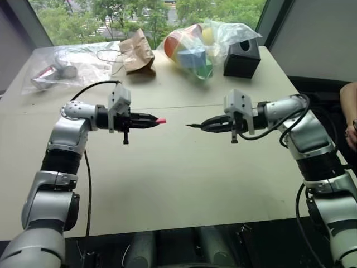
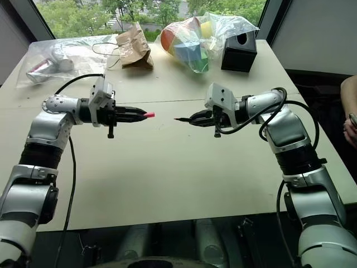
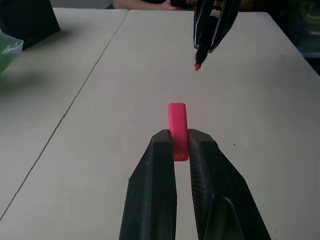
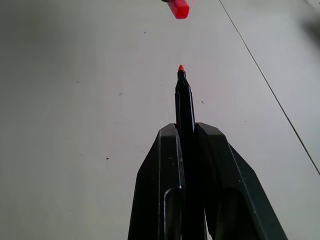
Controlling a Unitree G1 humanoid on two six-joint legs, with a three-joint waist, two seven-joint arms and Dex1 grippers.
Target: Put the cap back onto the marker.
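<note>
Above the middle of the table my two grippers face each other with a short gap between them. My left gripper (image 1: 155, 120) is shut on the cap (image 1: 161, 120), a small pink-red cylinder sticking out past its fingertips (image 3: 177, 131). My right gripper (image 1: 205, 125) is shut on the marker (image 1: 194, 126), a slim black pen whose red tip (image 4: 181, 68) points toward the cap. In the left wrist view the marker (image 3: 199, 62) hangs beyond the cap; in the right wrist view the cap (image 4: 179, 8) sits beyond the marker's tip, slightly off its line.
Along the far side of the beige table (image 1: 167, 178) lie a clear plastic bag (image 1: 56, 67), a brown paper bag (image 1: 136, 51), a bag of coloured objects (image 1: 195, 44) and a black box (image 1: 242, 57). A person's arm (image 1: 348, 111) shows at the right edge.
</note>
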